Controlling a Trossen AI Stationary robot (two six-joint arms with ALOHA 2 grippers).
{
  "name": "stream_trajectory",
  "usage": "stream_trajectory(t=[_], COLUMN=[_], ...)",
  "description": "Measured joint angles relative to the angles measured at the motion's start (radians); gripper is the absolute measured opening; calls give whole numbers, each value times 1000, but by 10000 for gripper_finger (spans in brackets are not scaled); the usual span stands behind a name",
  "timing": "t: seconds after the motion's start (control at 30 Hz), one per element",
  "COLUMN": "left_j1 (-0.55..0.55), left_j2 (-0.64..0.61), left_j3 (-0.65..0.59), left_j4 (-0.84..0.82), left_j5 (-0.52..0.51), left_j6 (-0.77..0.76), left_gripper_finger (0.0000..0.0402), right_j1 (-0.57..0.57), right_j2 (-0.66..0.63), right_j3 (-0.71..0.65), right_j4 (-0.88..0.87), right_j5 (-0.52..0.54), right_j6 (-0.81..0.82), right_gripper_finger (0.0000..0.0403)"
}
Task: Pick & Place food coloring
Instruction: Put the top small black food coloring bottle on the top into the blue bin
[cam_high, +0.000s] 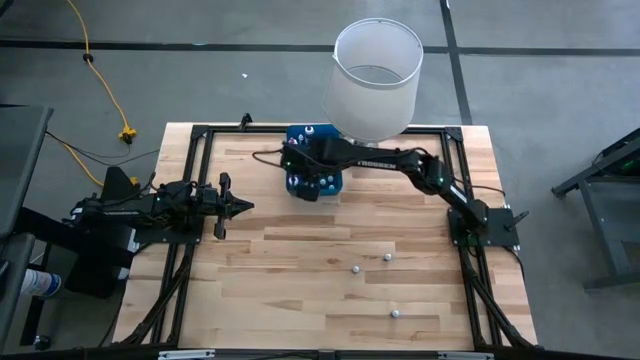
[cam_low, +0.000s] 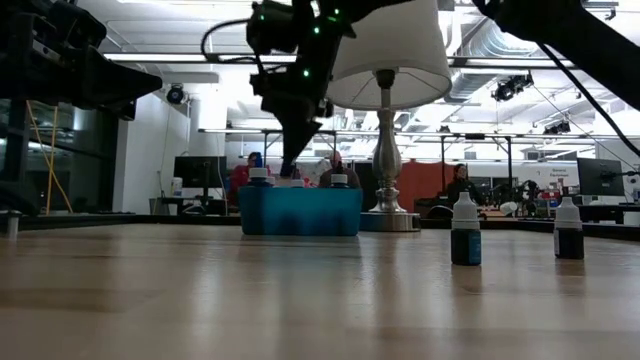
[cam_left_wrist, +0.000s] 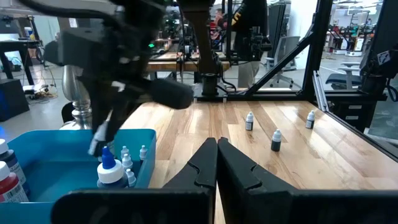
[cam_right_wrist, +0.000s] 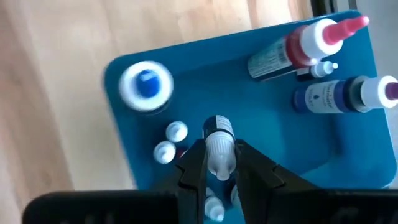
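right gripper above the blue bin, its two dark fingers clamped on the white cap of a small food coloring bottle held over the bin's interior. inside the bin, near the held bottle: two tiny white-capped bottles, a larger bottle with a blue-centred white cap, and, along the bin's far wall, a red-bodied bottle with a pink nozzle and a dark blue bottle standing upright. in the low view the right gripper points down into the bin, with white caps showing just above the rim. the bin sits at the table's back edge, just beside the metal base of a lamp with a white shade. three more food coloring bottles stand on the bare wood, well apart from the bin, toward the table's front on the right arm's side. left gripper waits well to the bin's left, above the table, fingers pressed together and holding nothing.
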Motion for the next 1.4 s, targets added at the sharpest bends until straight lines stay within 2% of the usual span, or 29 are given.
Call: stream_trajectory(t=[0.63,0.97,1.1,1.4], left_j1=[0,0,0,0], left_j2=[0,0,0,0], left_j3=[0,0,0,0], left_j4=[0,0,0,0], left_j5=[0,0,0,0], left_j6=[0,0,0,0], left_gripper_finger=[0,0,0,0], right_j1=[-57,-98,-109,-113], right_j2=[0,0,12,32], right_j3=[-133,-146,-145,-145], right_j4=[209,206,203,201], right_j5=[-81,-90,-132,-152], right_j6=[326,468,503,508], right_gripper_finger=[57,58,58,58])
